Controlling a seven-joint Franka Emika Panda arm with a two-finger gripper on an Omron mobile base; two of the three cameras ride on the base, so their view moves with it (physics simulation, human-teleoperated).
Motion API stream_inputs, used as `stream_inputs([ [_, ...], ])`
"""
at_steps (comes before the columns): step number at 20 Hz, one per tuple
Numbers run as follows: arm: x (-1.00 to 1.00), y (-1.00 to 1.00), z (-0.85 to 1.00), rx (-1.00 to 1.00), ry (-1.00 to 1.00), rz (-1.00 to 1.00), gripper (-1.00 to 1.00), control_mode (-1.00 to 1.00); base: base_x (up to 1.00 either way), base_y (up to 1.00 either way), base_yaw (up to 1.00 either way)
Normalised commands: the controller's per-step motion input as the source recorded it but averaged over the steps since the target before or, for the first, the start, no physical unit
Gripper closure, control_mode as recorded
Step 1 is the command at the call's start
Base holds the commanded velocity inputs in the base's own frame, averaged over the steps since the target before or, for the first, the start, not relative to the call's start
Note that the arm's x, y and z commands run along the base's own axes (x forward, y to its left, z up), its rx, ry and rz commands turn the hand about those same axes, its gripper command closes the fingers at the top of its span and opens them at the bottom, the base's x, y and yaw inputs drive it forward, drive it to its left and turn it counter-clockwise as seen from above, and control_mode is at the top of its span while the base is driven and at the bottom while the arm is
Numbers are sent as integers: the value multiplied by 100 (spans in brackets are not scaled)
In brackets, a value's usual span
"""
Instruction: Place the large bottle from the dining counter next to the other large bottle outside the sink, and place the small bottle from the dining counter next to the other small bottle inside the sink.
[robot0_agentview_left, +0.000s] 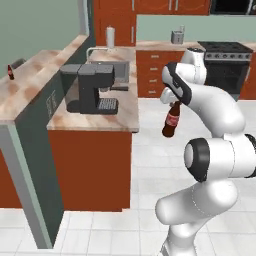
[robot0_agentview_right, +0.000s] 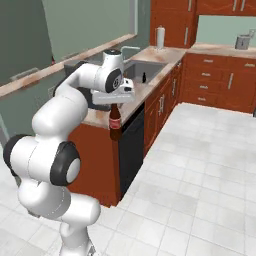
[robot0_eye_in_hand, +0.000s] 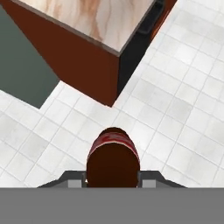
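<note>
Marbled bench (robot0_agentview_left: 120, 117) over rust-red panels: black coffee machine (robot0_agentview_left: 92, 89) at near end; sink (robot0_agentview_right: 145, 70) farther along, tiny black bottle (robot0_agentview_right: 144, 77) inside. Raised dining bench (robot0_agentview_left: 35, 75), left: small red-labelled bottle (robot0_agentview_left: 10, 72).

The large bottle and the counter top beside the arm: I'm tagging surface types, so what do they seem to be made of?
The large bottle, held in the gripper, looks like dark brown glass or plastic; the render leaves that open. It has a smooth body and a red label band. The counter top looks like polished stone: tan-and-cream marbled veining with a flat sheen.
</note>
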Motion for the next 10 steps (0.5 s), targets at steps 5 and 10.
stream_inputs([
  [5,0,0,0,0,0,0,100,100,0,-80,45],
  [10,0,0,0,0,0,0,100,100,0,-88,32],
])
